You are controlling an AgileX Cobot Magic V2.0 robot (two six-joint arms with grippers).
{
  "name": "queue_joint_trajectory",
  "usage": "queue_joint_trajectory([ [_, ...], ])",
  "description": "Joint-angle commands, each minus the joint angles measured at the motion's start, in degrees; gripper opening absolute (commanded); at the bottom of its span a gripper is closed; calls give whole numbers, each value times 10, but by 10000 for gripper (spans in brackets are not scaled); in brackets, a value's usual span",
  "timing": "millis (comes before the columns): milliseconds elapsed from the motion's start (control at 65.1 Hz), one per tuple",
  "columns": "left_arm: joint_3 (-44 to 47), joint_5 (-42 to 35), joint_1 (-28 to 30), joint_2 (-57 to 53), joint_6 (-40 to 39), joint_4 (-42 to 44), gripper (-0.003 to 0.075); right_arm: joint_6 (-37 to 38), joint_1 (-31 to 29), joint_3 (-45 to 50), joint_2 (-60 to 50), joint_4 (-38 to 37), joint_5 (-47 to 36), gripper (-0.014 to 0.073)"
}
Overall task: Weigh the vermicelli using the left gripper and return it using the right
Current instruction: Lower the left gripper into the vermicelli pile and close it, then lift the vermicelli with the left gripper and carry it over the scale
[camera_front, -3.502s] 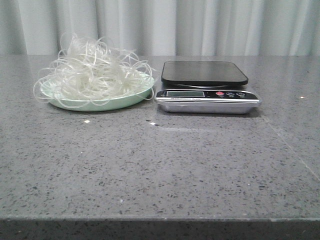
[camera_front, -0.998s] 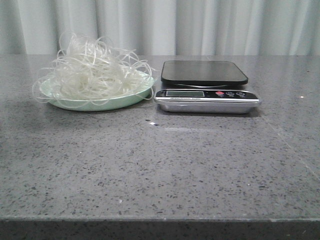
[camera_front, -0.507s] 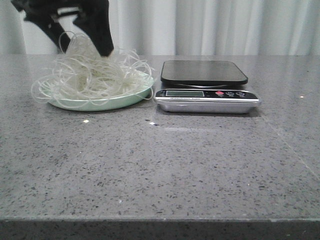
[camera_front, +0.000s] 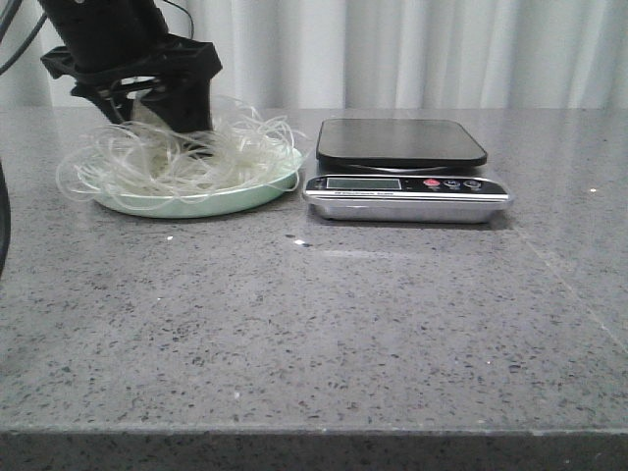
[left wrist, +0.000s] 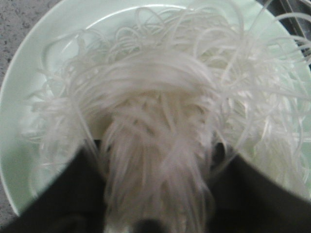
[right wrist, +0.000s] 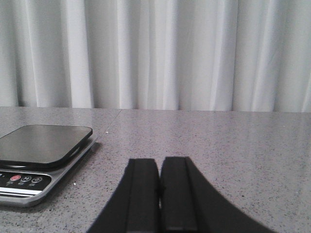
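The vermicelli (camera_front: 186, 155) lay heaped on a pale green plate (camera_front: 221, 201) in the upper left of the front view, loose strands looping out past the plate's rim on both sides. The left gripper (camera_front: 152, 118) was pushed down into the top of the tangle from above, its dark body filling the upper-left corner of the frame. In the left wrist view the vermicelli (left wrist: 160, 121) filled nearly the whole picture, and a blurred bundle of strands ran down between the two dark fingers (left wrist: 73, 194), which stood apart on either side of it; whether they pressed on the strands could not be told.

Just to the right of the plate stood a kitchen scale (camera_front: 404, 172) with a bare black platform and a silver front panel carrying a display and buttons. All rested on a grey speckled table (camera_front: 314, 324) before pale curtains (camera_front: 442, 49).

In the right wrist view the right gripper (right wrist: 159, 194) had its fingers pressed together with nothing between them, above the table, with the scale (right wrist: 41, 160) at the lower left.
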Motion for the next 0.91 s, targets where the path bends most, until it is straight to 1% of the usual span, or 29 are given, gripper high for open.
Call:
queue_joint_trajectory([
  [0, -13, 15, -4, -14, 1, -14, 127, -4, -3, -4, -9, 0, -49, 157],
  [15, -17, 15, -4, -14, 1, -15, 151, -4, -3, -4, -9, 0, -49, 157],
  [61, -26, 15, -4, -14, 1, -17, 165, -4, -3, -4, -9, 0, -49, 157],
  [169, -69, 15, -4, -16, 1, -39, 123, -4, -3, -4, -9, 0, -49, 157],
  [261, -124, 17, -11, -17, 1, -66, 127, -4, -3, -4, -9, 0, -49, 157],
  [369, -187, 23, -33, -17, 1, -87, 127, -4, -3, -4, -9, 0, -49, 157],
  [522, -248, 7, -72, -11, 1, -87, 127, -4, -3, -4, -9, 0, -49, 157],
  [737, -288, -47, -120, 29, 0, -86, 127, -4, -3, -4, -9, 0, -49, 157],
  [891, -302, -49, -132, 71, -2, -86, 129, -4, -3, -4, -9, 0, -49, 157],
])
